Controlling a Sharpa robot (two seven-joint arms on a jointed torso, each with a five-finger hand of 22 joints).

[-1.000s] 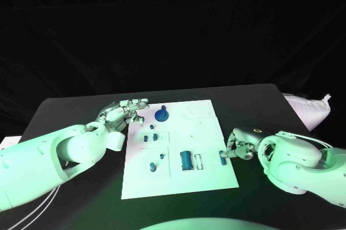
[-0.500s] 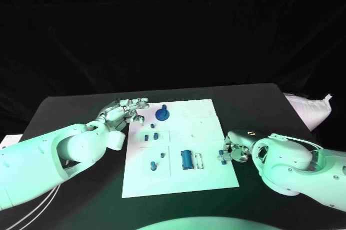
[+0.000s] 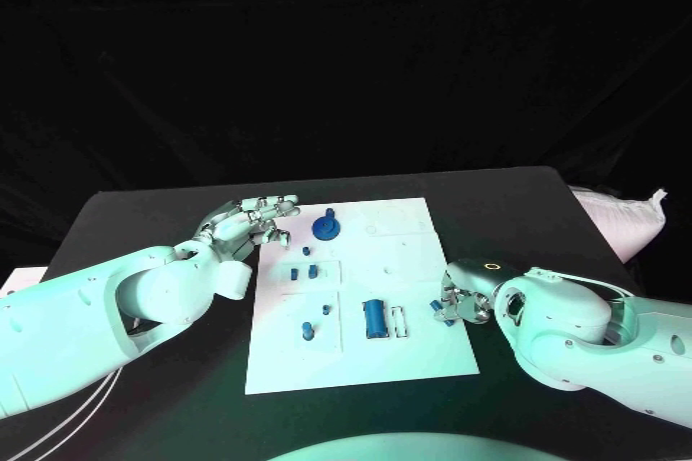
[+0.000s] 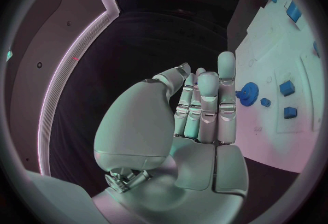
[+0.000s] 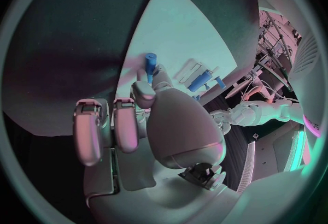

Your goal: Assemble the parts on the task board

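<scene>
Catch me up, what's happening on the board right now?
The right hand is at the right edge of the task board, pinching a small blue part between its fingertips. The left hand hovers open beside the board's far left corner, near the round blue knob piece. A blue cylinder and several smaller blue pieces lie on the board.

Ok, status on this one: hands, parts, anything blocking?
Right hand pinches small blue part at board edge. Left hand empty, fingers apart, beside board. Nothing blocking.

Dim scene, greenish light from above, black surroundings.
</scene>
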